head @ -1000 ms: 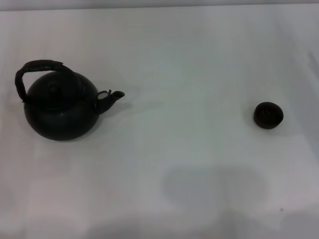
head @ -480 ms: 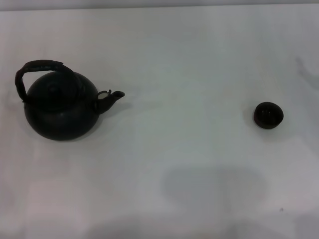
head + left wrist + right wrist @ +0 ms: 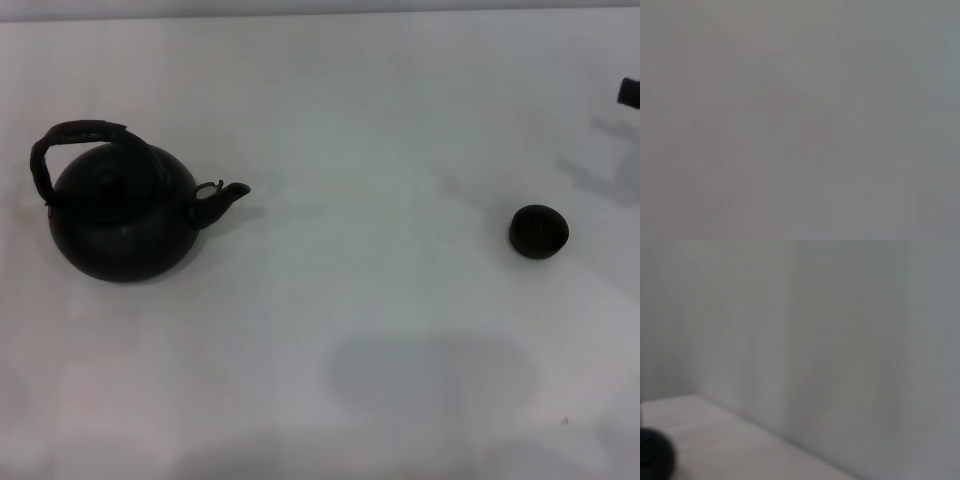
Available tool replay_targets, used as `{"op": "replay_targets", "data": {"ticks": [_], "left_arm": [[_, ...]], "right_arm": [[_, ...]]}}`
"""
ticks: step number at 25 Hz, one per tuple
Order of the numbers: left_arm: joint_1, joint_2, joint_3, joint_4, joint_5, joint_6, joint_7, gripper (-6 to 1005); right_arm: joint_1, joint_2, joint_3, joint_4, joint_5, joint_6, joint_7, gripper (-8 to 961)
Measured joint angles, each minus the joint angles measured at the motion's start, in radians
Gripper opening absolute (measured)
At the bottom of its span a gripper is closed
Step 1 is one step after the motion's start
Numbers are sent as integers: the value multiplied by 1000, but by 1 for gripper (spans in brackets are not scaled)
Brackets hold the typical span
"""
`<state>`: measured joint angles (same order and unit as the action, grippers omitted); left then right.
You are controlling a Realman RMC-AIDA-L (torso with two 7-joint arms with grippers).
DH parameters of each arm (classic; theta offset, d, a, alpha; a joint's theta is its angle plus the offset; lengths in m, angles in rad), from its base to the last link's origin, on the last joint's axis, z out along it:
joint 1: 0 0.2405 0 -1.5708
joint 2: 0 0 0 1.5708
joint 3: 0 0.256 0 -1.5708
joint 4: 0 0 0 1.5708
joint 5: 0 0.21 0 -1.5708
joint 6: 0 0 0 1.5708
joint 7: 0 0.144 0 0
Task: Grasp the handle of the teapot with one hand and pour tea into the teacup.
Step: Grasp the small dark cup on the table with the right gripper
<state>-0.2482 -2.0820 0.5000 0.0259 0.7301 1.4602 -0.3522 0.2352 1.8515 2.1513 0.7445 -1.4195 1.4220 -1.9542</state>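
Observation:
The teapot (image 3: 120, 225) stands upright at the left of the white table (image 3: 380, 130), its short spout (image 3: 228, 195) pointing right towards the teacup. Its arched cord-wrapped handle (image 3: 85, 132) stands up over the lid, leaning to the left. The tiny black teacup (image 3: 538, 231) sits far to the right, well apart from the pot. A small dark tip of my right gripper (image 3: 630, 92) shows at the right edge, behind and to the right of the cup and touching nothing. A dark round thing (image 3: 652, 457) shows in the right wrist view; I cannot tell which object it is. My left gripper is out of view.
A grey shadow (image 3: 600, 160) lies on the table near the right edge. A wider faint shadow (image 3: 430, 375) lies near the front. The left wrist view shows only plain grey. A pale wall (image 3: 840, 340) rises behind the table's back edge.
A dark tip of the right arm has come into view at the right edge, and its shadow on the table has grown. The teapot and teacup have not moved.

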Motion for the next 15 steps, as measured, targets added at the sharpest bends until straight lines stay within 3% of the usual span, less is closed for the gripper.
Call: {"op": "replay_targets", "data": {"ticks": [4,9,15], "left_arm": [[-1,-1,0,-5,0,-1,0,651],[-2,-1,0,-14,0,-1,1,651],[-2,-1,0,-15,0,0,1,651]], "right_arm": [[12,12,0,163,-171,19,158,846],[38,59,-2,283,-359,31,261,847],[70,131,-5,384,-599,34,355,847]]}}
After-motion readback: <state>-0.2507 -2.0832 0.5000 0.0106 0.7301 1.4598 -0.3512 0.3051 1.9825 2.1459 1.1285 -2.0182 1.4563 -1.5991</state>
